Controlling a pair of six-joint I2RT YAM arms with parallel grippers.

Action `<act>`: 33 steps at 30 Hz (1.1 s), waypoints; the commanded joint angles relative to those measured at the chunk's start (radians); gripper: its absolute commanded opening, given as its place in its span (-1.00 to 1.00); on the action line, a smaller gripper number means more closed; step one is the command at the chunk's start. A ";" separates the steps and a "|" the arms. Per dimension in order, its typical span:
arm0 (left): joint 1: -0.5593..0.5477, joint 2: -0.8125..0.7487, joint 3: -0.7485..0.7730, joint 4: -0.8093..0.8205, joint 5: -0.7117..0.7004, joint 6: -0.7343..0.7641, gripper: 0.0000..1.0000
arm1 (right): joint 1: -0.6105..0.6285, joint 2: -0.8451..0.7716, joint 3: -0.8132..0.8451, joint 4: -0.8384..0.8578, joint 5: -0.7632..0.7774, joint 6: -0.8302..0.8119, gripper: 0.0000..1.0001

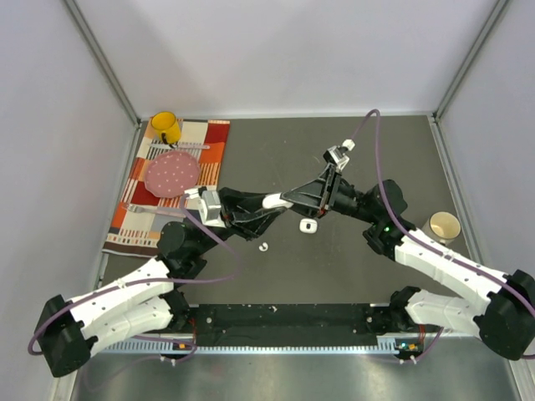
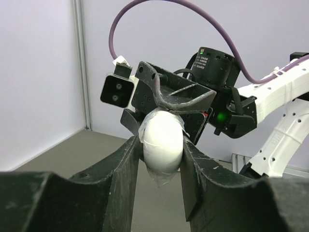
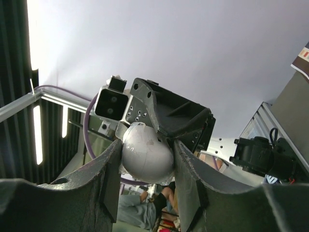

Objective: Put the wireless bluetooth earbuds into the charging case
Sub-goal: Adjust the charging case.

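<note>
A white oval charging case [image 2: 163, 140], wrapped in clear film, hangs in mid-air over the middle of the table. My left gripper [image 2: 161, 145] is shut on it from the sides. My right gripper [image 3: 147, 151] is shut on the same case [image 3: 145, 154] from the opposite end. In the top view the two grippers meet nose to nose, left gripper [image 1: 278, 201] and right gripper [image 1: 323, 192], and the case shows between them. One tiny white earbud [image 1: 265, 247] lies on the dark table below them. A somewhat larger white piece [image 1: 308, 225] lies beside it; what it is I cannot tell.
A striped cloth [image 1: 213, 138] at the back left carries a yellow mug [image 1: 165, 127] and a pink plate [image 1: 173, 174]. A beige cup [image 1: 444, 225] stands at the right edge. Grey walls close in the table on three sides.
</note>
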 commanded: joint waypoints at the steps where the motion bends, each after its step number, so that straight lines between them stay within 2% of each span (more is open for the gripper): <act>1: -0.004 0.025 -0.007 0.032 -0.007 -0.018 -0.14 | 0.009 -0.010 0.020 0.137 -0.007 0.029 -1.00; 8: -0.005 0.037 0.008 0.025 0.001 -0.013 -0.18 | 0.011 -0.007 0.027 0.105 -0.016 0.015 -1.00; 11: -0.009 0.051 0.022 0.009 0.026 -0.011 -0.44 | 0.011 -0.009 0.028 0.091 -0.019 0.007 -1.00; 12: -0.007 0.057 0.027 0.011 0.032 -0.010 -0.59 | 0.009 -0.009 0.030 0.088 -0.022 0.006 -1.00; 13: -0.009 0.060 0.028 0.011 0.035 -0.010 -0.86 | 0.009 -0.010 0.033 0.085 -0.022 -0.004 -0.96; 14: -0.009 0.062 0.031 0.009 0.042 -0.010 -0.98 | 0.011 -0.013 0.034 0.076 -0.022 -0.010 -0.90; 17: -0.009 0.060 0.028 0.011 0.053 -0.005 -1.00 | 0.011 -0.029 0.043 0.028 -0.022 -0.051 -0.41; 18: -0.009 0.054 0.025 0.017 0.053 -0.004 -1.00 | 0.011 -0.035 0.048 -0.012 -0.015 -0.086 -0.06; 21: -0.010 0.031 -0.001 0.046 0.050 0.008 -1.00 | 0.009 -0.073 0.065 -0.134 0.019 -0.192 0.38; 23: -0.010 0.011 -0.019 0.048 0.049 0.019 -1.00 | 0.009 -0.113 0.097 -0.228 0.043 -0.273 0.54; 24: -0.010 -0.012 -0.025 0.048 0.049 0.024 -1.00 | 0.006 -0.127 0.112 -0.275 0.071 -0.377 0.56; 25: -0.010 -0.024 -0.035 0.054 0.056 0.038 -1.00 | 0.007 -0.144 0.147 -0.391 0.091 -0.430 0.57; 28: -0.009 -0.073 -0.074 0.086 0.058 0.071 -1.00 | 0.008 -0.188 0.198 -0.519 0.119 -0.629 0.60; 33: -0.009 -0.141 -0.122 0.124 0.038 0.084 -1.00 | 0.008 -0.211 0.249 -0.627 0.039 -0.862 0.62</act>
